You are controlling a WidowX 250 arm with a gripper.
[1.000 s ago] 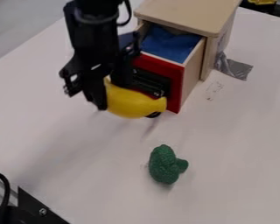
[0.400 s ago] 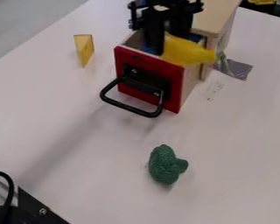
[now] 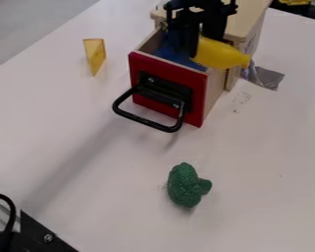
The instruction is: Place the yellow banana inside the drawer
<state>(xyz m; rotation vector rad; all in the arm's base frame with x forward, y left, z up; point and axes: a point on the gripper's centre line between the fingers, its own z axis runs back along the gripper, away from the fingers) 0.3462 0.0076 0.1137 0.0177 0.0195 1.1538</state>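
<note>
The black gripper point(image 3: 198, 42) hangs over the back right part of the open drawer point(image 3: 165, 82), near the cabinet's front. It is shut on the yellow banana point(image 3: 220, 53), which points to the right and reaches past the drawer's right wall. The banana's left end is hidden behind a finger. The drawer has a red front with a black handle, and blue cloth point(image 3: 176, 55) lies inside it.
The wooden cabinet point(image 3: 249, 19) stands at the top, with silver tape point(image 3: 268, 78) at its right foot. A cheese wedge point(image 3: 95, 55) lies left of the drawer, green broccoli point(image 3: 185, 185) in front. Black hardware point(image 3: 43, 235) sits at bottom left.
From left of the drawer front, the gripper has moved up and right with the banana, over the drawer. The cheese wedge and drawer handle have come into sight.
</note>
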